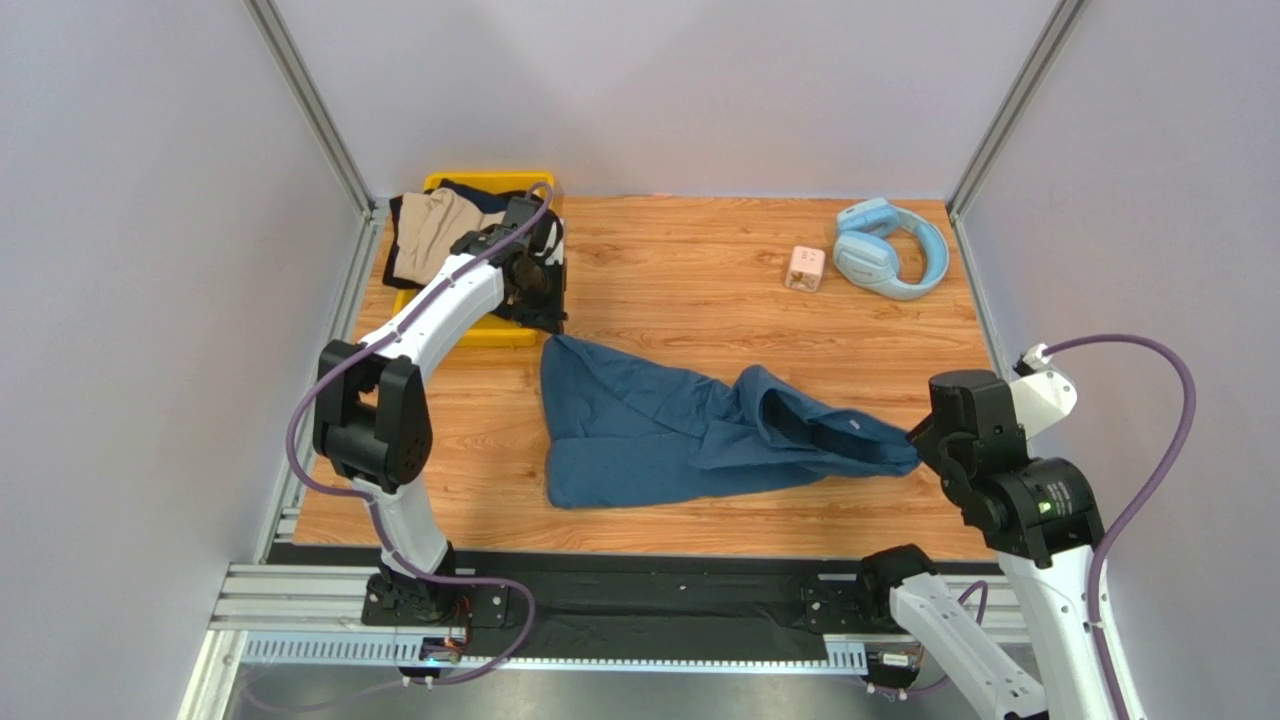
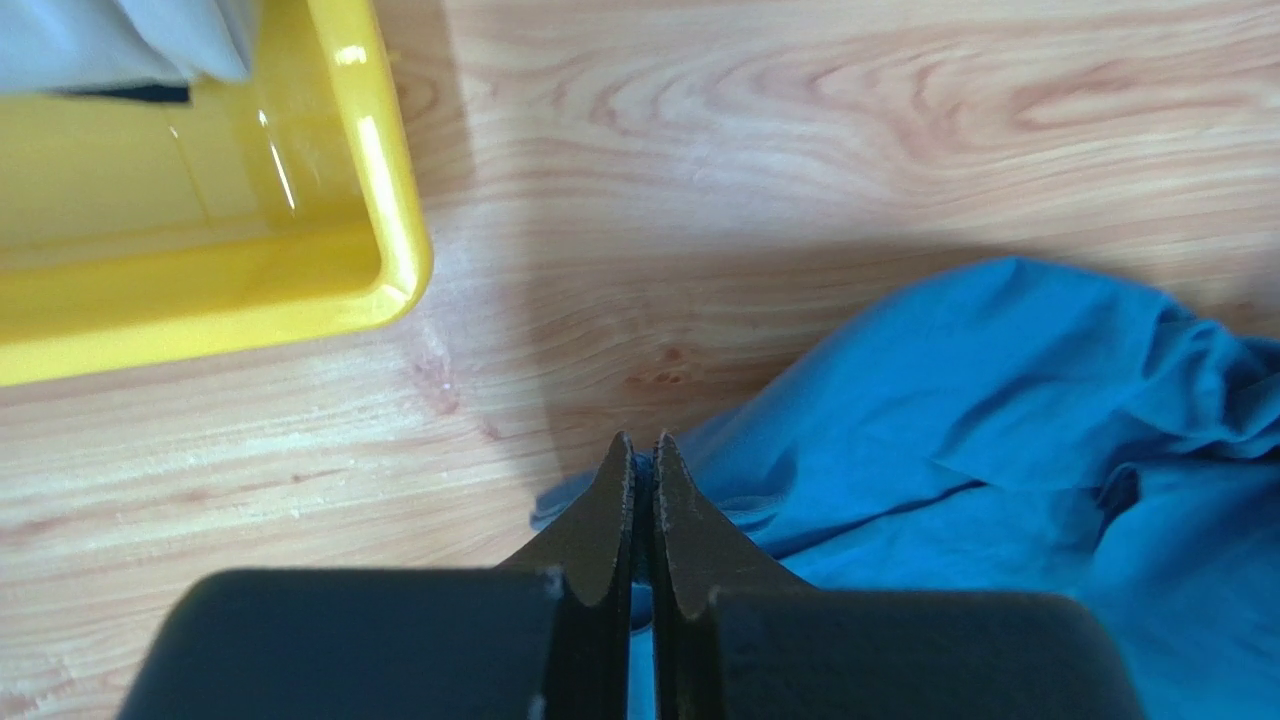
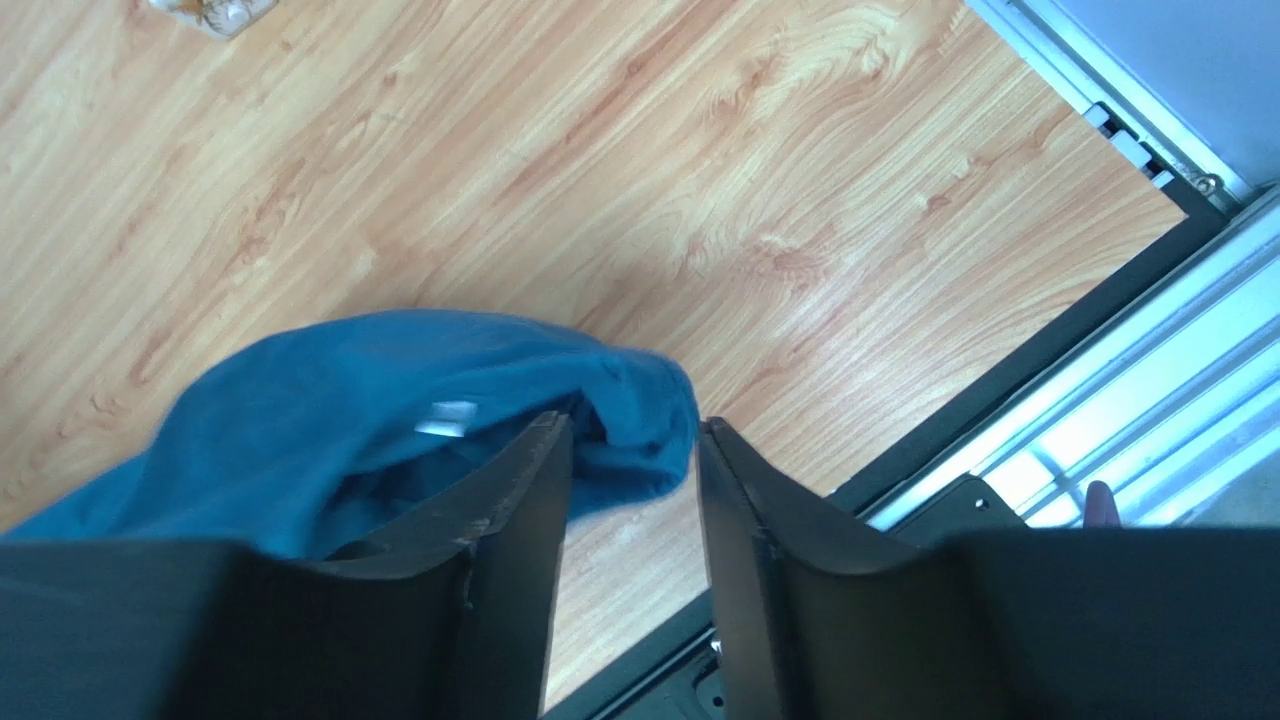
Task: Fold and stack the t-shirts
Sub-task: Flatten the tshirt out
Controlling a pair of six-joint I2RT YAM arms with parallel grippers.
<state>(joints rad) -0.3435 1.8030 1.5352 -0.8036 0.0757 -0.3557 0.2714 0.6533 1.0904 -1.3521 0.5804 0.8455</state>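
Large dark teal-blue cloth t-shirt (image 1: 646, 435) lies rumpled on the wooden table (image 1: 676, 285). Your left gripper (image 2: 639, 447) is pressed shut at its corner (possibly pinching cloth, unclear); right gripper (image 3: 631, 432) stands parted at the far end, so pulling now may drag it crooked

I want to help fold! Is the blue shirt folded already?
Not folded. The blue shirt lies rumpled on the table, bunched up at one end.
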